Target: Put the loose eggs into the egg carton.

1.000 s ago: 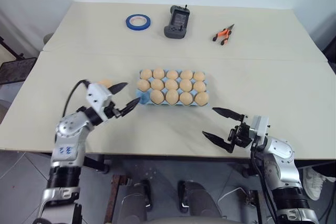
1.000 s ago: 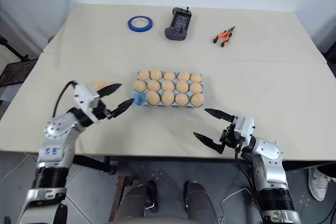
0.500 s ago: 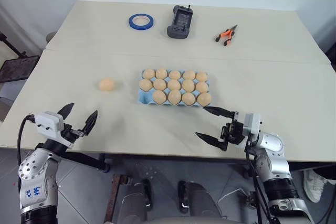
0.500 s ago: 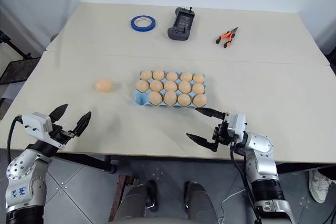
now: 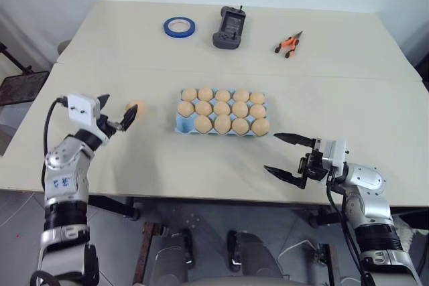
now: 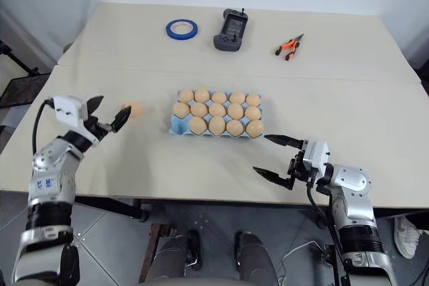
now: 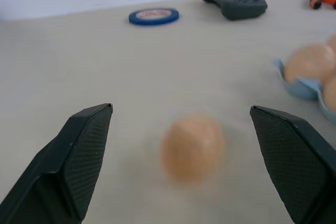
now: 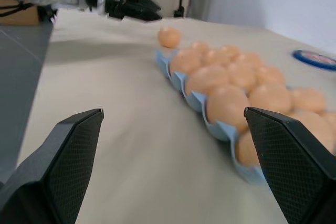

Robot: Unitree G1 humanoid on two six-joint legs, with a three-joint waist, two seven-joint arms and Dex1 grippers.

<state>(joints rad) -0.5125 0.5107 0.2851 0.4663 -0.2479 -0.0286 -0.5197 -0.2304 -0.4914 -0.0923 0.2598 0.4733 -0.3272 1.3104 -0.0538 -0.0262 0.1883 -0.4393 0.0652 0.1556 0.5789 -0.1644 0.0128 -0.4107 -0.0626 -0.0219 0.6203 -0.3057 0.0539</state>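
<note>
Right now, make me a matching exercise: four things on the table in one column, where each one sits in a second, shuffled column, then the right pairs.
Things:
1. loose egg
2. carton
3. tape ring
4. pliers

Places:
A. far edge, right of the controller
B. mid-table, nearly full of eggs
C. far edge, left of the controller
D. bare table, in front of the open left hand

Pairs: 1-D, 2-B, 3-C, 4-A

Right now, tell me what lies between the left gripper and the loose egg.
Nothing but bare table. In the left wrist view the loose egg sits just ahead of the open left gripper, lined up with the gap between its fingers.
</note>
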